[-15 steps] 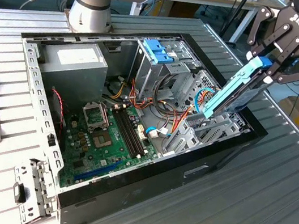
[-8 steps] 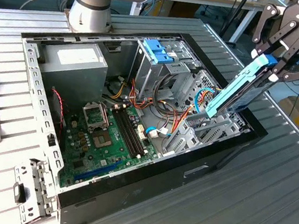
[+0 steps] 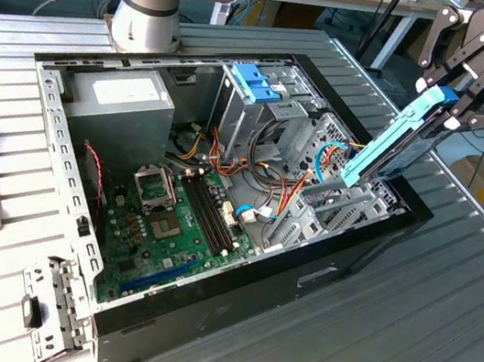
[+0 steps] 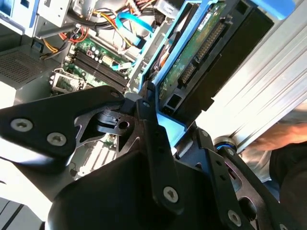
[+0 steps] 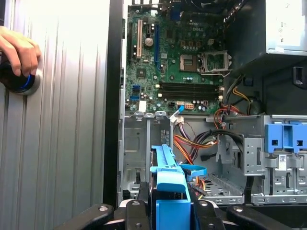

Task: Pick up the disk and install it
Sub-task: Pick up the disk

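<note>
Over the open computer case's wall on the exterior view's right, the disk (image 3: 396, 137) hangs nearly upright, top end clamped in your pincer (image 3: 443, 103). The black linkage fingers (image 3: 430, 59) close on it from both sides, and the wrist points almost straight down from above. The disk's lower end dips inside the case (image 3: 301, 274), close to an empty grey sheet-metal bay (image 3: 339, 211); whether they touch cannot be told. A light-blue plastic rail runs along the disk's near edge, and in the second wrist view you can see its green circuit board and black connector strip.

Orange, red and yellow cables (image 3: 303, 177) loop just beside the bay. Past them stands a metal cage (image 3: 258, 86) with light-blue handles. A green circuit board (image 3: 170, 225) with dark memory slots and a square socket lies flat on the case floor. A big grey box (image 3: 121, 100) fills the far corner, next to your arm's pale, rounded base (image 3: 150, 8).

The case sits on a worktop (image 3: 398, 356) of ribbed aluminium slats. In the first wrist view a person's hand (image 5: 19, 50) rests on a round blue-rimmed knob (image 5: 21, 82) on that worktop, outside the case wall.
</note>
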You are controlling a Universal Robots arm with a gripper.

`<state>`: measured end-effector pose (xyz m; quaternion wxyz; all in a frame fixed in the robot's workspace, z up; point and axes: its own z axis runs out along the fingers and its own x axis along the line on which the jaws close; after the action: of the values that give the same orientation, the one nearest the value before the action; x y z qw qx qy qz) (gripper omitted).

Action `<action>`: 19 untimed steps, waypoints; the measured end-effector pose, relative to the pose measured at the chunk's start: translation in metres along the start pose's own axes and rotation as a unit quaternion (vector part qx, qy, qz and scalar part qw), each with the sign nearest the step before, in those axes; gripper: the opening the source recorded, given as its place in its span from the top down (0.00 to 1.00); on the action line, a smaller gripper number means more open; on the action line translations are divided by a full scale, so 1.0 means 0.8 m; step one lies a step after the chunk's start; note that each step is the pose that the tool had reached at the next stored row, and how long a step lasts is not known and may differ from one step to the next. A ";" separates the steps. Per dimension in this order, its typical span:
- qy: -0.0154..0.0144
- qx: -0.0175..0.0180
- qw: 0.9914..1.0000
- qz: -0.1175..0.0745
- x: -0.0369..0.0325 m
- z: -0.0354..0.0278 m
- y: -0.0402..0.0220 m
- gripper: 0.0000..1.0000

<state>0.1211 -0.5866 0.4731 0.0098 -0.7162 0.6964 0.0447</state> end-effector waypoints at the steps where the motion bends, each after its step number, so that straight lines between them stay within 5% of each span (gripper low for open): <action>1: 0.000 -0.001 1.000 0.000 0.0001 -0.0002 -0.0038 0.63; 11: 0.000 -0.005 1.000 0.000 0.0010 -0.0011 -0.0365 0.63; 19: 0.000 -0.005 1.000 0.000 0.0011 -0.0013 -0.0398 0.63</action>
<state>0.1530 -0.5866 0.4725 0.0062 -0.7160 0.6964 0.0484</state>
